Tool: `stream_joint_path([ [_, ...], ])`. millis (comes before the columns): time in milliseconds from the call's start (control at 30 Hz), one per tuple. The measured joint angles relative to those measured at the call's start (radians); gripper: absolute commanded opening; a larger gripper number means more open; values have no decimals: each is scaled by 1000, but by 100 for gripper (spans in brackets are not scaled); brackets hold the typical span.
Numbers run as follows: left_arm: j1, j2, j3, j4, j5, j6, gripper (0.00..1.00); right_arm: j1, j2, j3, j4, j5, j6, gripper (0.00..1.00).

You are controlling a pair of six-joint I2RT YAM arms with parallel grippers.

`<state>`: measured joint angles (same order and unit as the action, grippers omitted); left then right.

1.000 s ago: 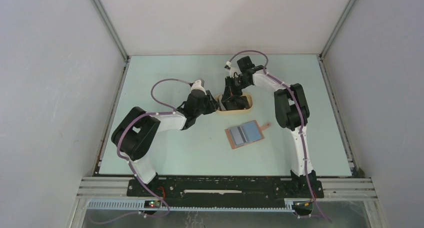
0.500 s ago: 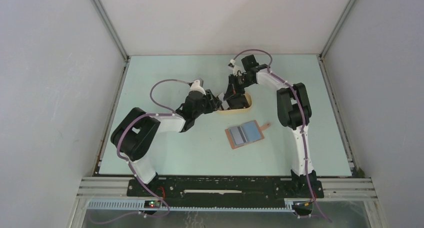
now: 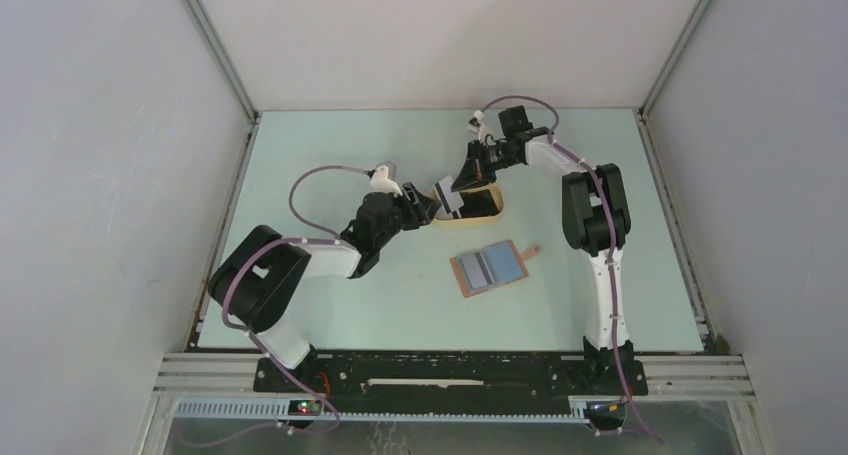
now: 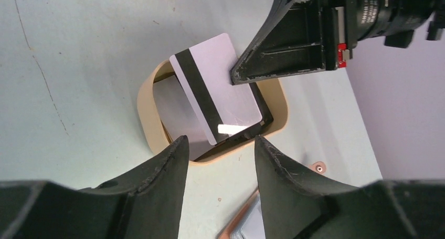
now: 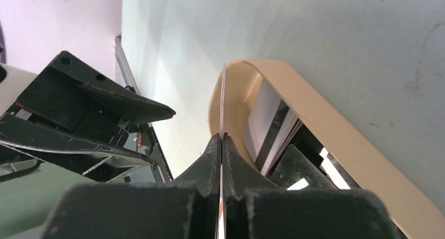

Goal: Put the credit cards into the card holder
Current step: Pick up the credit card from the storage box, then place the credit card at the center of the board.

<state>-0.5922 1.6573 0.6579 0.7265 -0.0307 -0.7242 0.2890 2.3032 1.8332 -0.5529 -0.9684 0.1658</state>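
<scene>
The right gripper [image 5: 221,140] is clamped on the edge of a white card [image 4: 220,89] with a dark stripe, holding it tilted over the beige tray [image 4: 144,110], upper centre of the top view. More cards [image 5: 264,118] stand in the tray. The left gripper [image 4: 219,144] sits just beside the tray, jaws apart and empty. The wallet [image 3: 488,268] lies open on the table [image 3: 330,155], lower right of the tray.

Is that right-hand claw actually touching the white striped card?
Touching. The right wrist view shows the right gripper shut on the white card, seen edge-on between its fingers; the left wrist view shows it pinching the card's edge.
</scene>
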Motion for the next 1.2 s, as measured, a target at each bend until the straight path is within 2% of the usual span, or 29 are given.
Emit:
stream_joint_path([
  [267, 30, -44, -111, 187, 58, -3, 69, -14, -2, -15, 27, -103, 0, 0],
  [433, 68, -39, -138, 325, 130, -37, 70, -29, -3, -26, 29, -161, -7, 0],
  [667, 123, 73, -137, 525, 256, -147, 67, -51, -7, -26, 29, -222, -14, 0],
  [933, 134, 204, -67, 577, 369, -268, 60, -55, -26, -29, 33, -269, -14, 0],
  [1200, 135, 267, -2, 597, 430, -341, 50, -55, -33, -39, 44, -293, -11, 0],
])
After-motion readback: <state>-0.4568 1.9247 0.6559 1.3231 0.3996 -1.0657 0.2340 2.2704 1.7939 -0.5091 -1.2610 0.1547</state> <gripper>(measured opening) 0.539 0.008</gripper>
